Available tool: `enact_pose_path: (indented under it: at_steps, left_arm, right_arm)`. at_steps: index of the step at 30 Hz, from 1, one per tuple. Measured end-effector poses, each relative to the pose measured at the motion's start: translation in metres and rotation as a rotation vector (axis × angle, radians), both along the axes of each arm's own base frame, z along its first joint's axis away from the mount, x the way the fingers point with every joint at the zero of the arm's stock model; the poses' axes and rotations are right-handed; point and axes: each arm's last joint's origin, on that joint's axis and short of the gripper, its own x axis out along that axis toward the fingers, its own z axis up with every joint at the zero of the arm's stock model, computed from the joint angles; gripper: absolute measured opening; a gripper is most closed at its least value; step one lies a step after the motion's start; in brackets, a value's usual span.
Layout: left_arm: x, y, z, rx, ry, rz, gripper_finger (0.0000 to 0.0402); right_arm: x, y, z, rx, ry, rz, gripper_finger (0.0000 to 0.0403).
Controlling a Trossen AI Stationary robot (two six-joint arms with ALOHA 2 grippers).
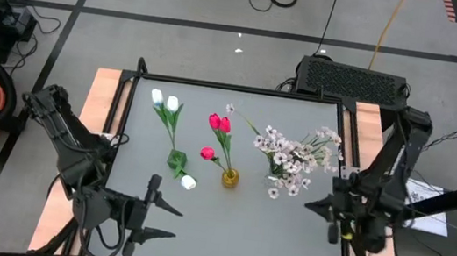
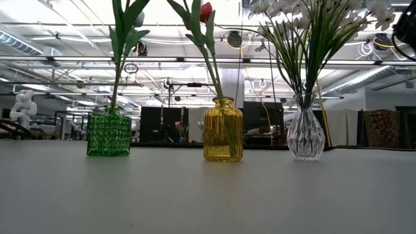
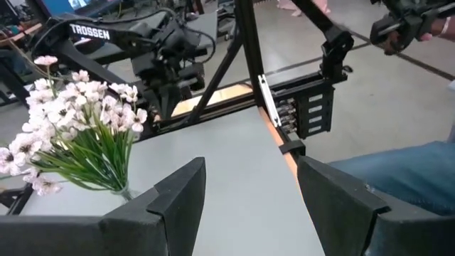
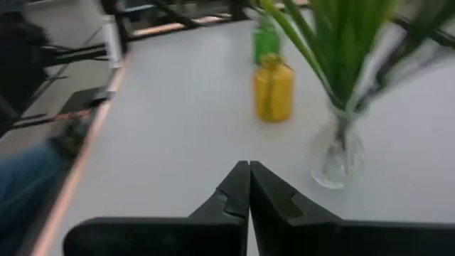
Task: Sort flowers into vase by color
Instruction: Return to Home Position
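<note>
On the grey table (image 1: pixel 242 227) the flowers stand in a row: white tulips (image 1: pixel 172 103) in a green vase (image 1: pixel 176 162), pink-red tulips (image 1: pixel 219 123) in a yellow vase (image 1: pixel 230 179), and a spray of pale blossoms (image 1: pixel 295 157) that hides its own vase. The left gripper (image 1: pixel 172 223) hangs over the table's left part, fingers spread apart. The right gripper (image 1: pixel 310 205) sits by the right edge, near the blossoms, with its fingers drawn to a point.

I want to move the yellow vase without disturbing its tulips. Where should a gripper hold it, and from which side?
Probably the short neck under the rim of the yellow vase: it is narrower than the body. Come level from the arms' side of the table; the tulip stems block the top, and the green vase and clear vase flank it.
</note>
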Motion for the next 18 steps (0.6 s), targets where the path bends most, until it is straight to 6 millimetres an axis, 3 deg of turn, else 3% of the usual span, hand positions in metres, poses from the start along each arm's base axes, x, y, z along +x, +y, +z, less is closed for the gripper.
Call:
enact_pose_path:
  at_steps: [6, 18]
  left_arm:
    - [0.0, 0.0, -0.008, 0.023, 0.02, 0.001, 0.023]
    - [0.0, 0.0, -0.01, 0.039, 0.033, 0.001, 0.023]
  right_arm:
    - [0.02, -0.009, -0.037, 0.014, 0.02, -0.031, 0.0001]
    - [0.044, -0.039, -0.078, -0.037, -0.047, 0.032, 0.0]
